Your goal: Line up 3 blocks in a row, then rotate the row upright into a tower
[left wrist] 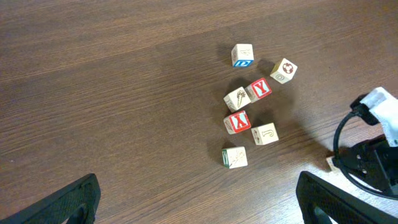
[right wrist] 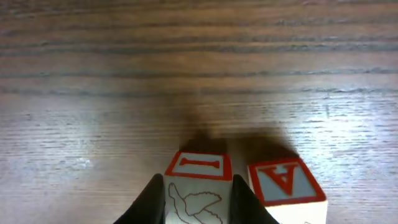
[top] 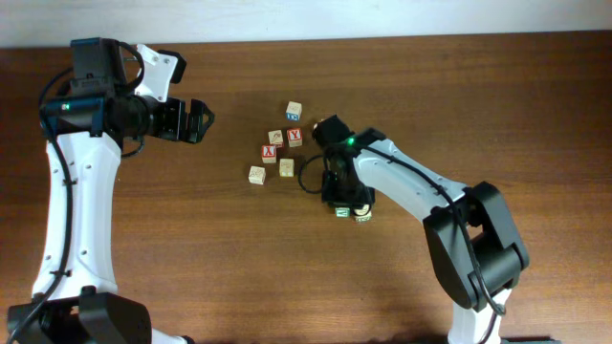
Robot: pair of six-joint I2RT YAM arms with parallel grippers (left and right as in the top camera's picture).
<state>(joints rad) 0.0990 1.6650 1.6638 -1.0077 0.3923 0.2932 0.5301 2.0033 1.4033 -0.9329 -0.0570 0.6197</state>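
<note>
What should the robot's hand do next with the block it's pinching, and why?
Probably twist the wrist a little, turning the block with the red I. The right gripper has its jaws against both its sides, so it looks gripped. Go gently: the A block sits close beside it and might get bumped.

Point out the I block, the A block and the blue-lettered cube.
I block [right wrist: 199, 165]: right wrist view, red-framed top face.
A block [right wrist: 285, 180]: right wrist view, red top face.
blue-lettered cube [left wrist: 242, 51]: left wrist view, pale top face.
</note>
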